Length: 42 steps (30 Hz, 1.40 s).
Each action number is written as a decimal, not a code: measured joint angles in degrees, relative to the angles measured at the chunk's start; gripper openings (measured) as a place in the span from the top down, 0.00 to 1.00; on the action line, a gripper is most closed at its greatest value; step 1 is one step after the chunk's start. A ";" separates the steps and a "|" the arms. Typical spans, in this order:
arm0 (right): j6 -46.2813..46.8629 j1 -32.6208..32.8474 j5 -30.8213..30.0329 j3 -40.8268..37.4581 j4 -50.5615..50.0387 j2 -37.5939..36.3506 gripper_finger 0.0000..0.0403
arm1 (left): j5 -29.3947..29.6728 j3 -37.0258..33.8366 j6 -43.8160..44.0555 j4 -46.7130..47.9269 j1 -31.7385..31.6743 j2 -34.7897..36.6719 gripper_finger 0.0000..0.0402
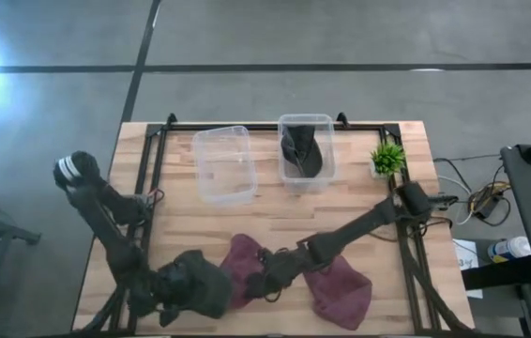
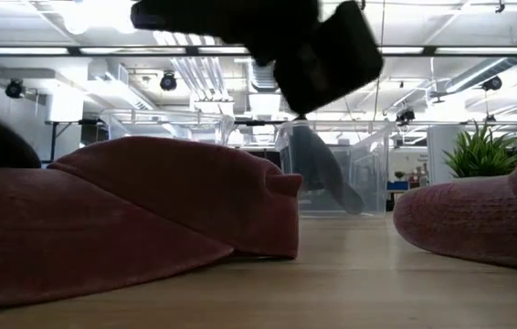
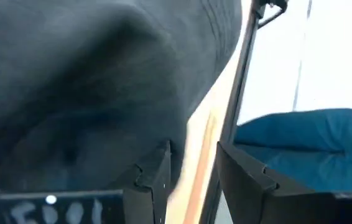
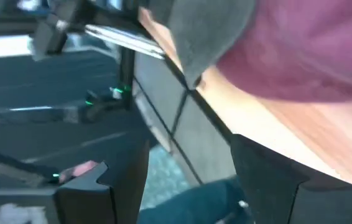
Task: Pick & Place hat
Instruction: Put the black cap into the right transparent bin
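A dark grey hat [image 1: 198, 282] lies by the table's near edge, and it fills about the left half of the left wrist view [image 3: 95, 81]. My left gripper [image 3: 194, 180] is open right beside it. A maroon hat [image 1: 242, 261] rests next to it on its brim [image 2: 149, 215]. A second maroon hat [image 1: 342, 293] lies to the right [image 2: 482, 219]. My right gripper [image 1: 267, 282] hangs open above the first maroon hat's right end, and its wrist view [image 4: 185, 180] shows both that hat [image 4: 313, 50] and the grey one. Another dark hat [image 1: 301, 150] sits in the right-hand clear bin. My left gripper is level with the dark grey hat's edge [image 3: 163, 134], which lies just past one finger [image 3: 154, 177]. I cannot tell whether that finger touches the hat. Nothing lies between the two fingers.
Two clear bins stand near the far edge: the left one [image 1: 223, 164] holds nothing, the right one [image 1: 307, 127] holds the dark hat. A small green plant [image 1: 387, 158] stands at the far right. Bare wood lies between the bins and the hats.
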State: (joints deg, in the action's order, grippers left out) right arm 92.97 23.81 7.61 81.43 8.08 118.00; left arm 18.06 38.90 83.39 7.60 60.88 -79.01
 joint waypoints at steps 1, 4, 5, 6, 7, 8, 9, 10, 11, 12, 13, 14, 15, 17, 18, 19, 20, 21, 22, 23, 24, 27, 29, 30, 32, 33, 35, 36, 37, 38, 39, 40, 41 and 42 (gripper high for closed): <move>0.05 0.23 0.52 0.81 0.79 0.98 0.44 | 0.01 0.29 0.09 -0.63 -0.30 -1.38 0.69; 0.08 0.61 1.06 3.17 0.64 3.38 0.44 | 0.08 1.10 0.53 -3.33 -2.33 -5.21 0.69; 0.05 0.69 1.06 3.99 0.80 4.22 0.44 | 0.19 1.20 1.12 -3.75 -2.98 -6.12 0.69; -0.10 0.72 1.06 4.63 0.27 4.95 0.44 | 0.78 1.30 1.98 -3.91 -3.96 -7.04 0.69; -0.26 0.72 0.92 5.51 -0.07 5.85 0.44 | 1.71 1.42 2.81 -5.00 -4.57 -7.82 0.69; -0.39 0.76 0.16 6.14 -0.60 6.58 0.44 | 3.21 1.46 3.44 -5.43 -5.01 -8.21 0.69; -0.60 0.81 -0.78 6.45 -2.00 7.26 0.44 | 4.71 1.40 3.74 -5.79 -5.56 -8.30 0.69; -0.78 0.79 -1.73 6.74 -2.51 7.69 0.44 | 6.45 1.37 3.72 -6.97 -5.86 -8.47 0.69; -1.00 0.79 -2.74 7.05 -3.36 8.04 0.44 | 8.23 1.39 3.68 -8.16 -6.05 -8.60 0.69; -1.18 0.79 -3.78 7.12 -4.52 8.30 0.44 | 9.82 1.40 3.56 -8.73 -6.20 -8.62 0.69; -1.24 0.79 -4.81 7.23 -5.04 8.48 0.44 | 11.35 1.43 3.33 -9.58 -6.34 -8.60 0.69; -1.30 0.79 -5.70 7.23 -5.35 8.49 0.44 | 12.12 1.78 3.03 -10.30 -6.44 -8.60 0.69; -1.45 0.78 -6.60 7.00 -5.80 8.42 0.44 | 12.46 2.16 2.35 -10.54 -6.45 -8.60 0.69; -1.88 0.76 -8.46 6.83 -5.87 8.32 0.44 | 12.53 2.59 1.43 -10.56 -6.45 -8.62 0.69; -2.72 0.76 -9.21 6.75 -5.82 8.06 0.44 | 12.53 2.72 0.99 -10.41 -6.45 -8.77 0.69; -3.73 0.73 -9.71 6.71 -5.88 7.80 0.44 | 12.54 2.92 0.61 -10.39 -6.45 -9.03 0.69; -4.63 0.70 -10.15 6.89 -5.96 7.60 0.45 | 12.52 3.13 0.26 -10.44 -6.45 -9.23 0.69; -5.34 0.66 -10.54 7.16 -5.86 7.40 0.45 | 12.52 3.22 -0.01 -10.50 -6.45 -9.41 0.69; -5.93 0.60 -10.64 7.36 -5.82 7.24 0.46 | 12.53 3.32 -0.18 -10.54 -6.45 -9.59 0.69; -6.35 0.56 -10.66 7.55 -5.82 7.21 0.48 | 12.57 3.50 -0.24 -10.58 -6.47 -9.80 0.69; -6.64 0.55 -10.68 7.75 -5.88 7.21 0.51 | 12.63 3.62 -0.45 -10.59 -6.46 -9.98 0.69; -7.76 0.55 -10.54 8.05 -6.24 7.21 0.61 | 13.30 4.58 -1.59 -10.55 -6.55 -10.45 0.69; -7.96 0.44 -10.37 8.09 -6.22 7.21 0.71 | 14.05 5.39 -3.11 -10.60 -6.60 -10.50 0.69; -8.23 0.34 -10.38 8.07 -6.22 7.21 0.76 | 14.38 5.83 -4.07 -10.58 -6.64 -10.50 0.69; -9.69 0.17 -10.36 8.00 -6.28 7.21 0.85 | 15.13 6.60 -5.71 -10.58 -6.71 -10.34 0.69; -10.73 0.11 -10.55 8.00 -6.26 7.21 0.90 | 15.13 6.99 -6.27 -10.37 -6.77 -10.15 0.69; -13.16 0.11 -11.22 8.06 -6.44 6.61 0.95 | 15.23 7.89 -6.86 -10.39 -6.77 -9.68 0.69; -14.32 0.13 -11.91 8.14 -6.88 6.01 0.96 | 15.27 8.39 -6.86 -10.43 -6.77 -9.26 0.69; -15.62 0.20 -12.99 8.24 -7.94 5.19 0.96 | 15.36 9.00 -6.74 -10.57 -6.77 -8.79 0.69; -17.05 0.22 -14.26 8.28 -9.83 3.91 0.96 | 15.38 9.67 -6.40 -10.62 -6.77 -8.23 0.69; -18.49 0.24 -15.98 8.28 -12.38 2.40 0.96 | 15.40 10.40 -6.23 -10.59 -6.77 -7.60 0.69; -19.97 0.24 -17.86 8.30 -15.06 0.55 0.97 | 15.40 11.22 -6.18 -10.10 -6.77 -6.83 0.69; -21.59 0.22 -20.18 8.33 -18.45 -1.61 0.97 | 15.63 12.21 -6.13 -9.20 -6.77 -5.98 0.69; -23.06 0.19 -22.77 8.33 -22.02 -3.82 0.97 | 16.60 13.43 -6.34 -7.85 -6.77 -5.00 0.69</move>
State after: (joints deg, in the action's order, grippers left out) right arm 69.92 24.01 -15.16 89.76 -13.94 114.18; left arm 34.66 52.33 77.06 -0.25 54.11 -84.02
